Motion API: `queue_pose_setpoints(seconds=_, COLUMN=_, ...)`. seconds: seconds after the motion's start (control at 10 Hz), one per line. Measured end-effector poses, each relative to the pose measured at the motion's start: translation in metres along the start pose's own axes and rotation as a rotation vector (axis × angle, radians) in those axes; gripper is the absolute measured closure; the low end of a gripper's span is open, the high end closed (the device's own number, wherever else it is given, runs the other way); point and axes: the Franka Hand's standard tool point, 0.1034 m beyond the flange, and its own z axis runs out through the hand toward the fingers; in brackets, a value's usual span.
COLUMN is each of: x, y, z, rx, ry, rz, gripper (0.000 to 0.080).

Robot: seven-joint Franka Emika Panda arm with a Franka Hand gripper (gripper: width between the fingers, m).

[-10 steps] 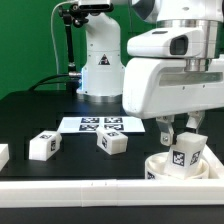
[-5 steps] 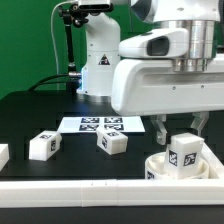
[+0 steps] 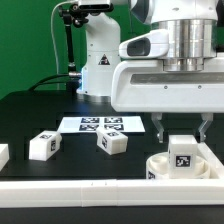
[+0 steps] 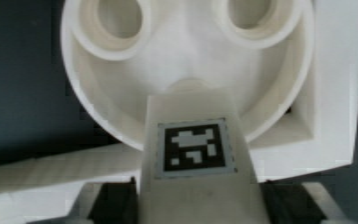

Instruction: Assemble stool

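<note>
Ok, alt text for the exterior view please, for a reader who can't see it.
The pincer straddles a tagged white leg standing upright on the round seat at the exterior view's lower right, fingers apart. Two more legs lie loose on the black table near the marker board.

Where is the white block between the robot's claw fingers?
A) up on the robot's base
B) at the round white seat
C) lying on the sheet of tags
B: the leg stands upright between the fingers of the gripper, right at the round seat, away from the marker board.
</note>
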Motion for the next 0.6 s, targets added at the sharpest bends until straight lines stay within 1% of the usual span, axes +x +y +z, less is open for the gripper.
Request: queue_pose_setpoints(seconds=0.6, x=0.0, y=0.011, z=0.0, rx=-0.018, ry=0.006, rz=0.511, gripper=0.0456)
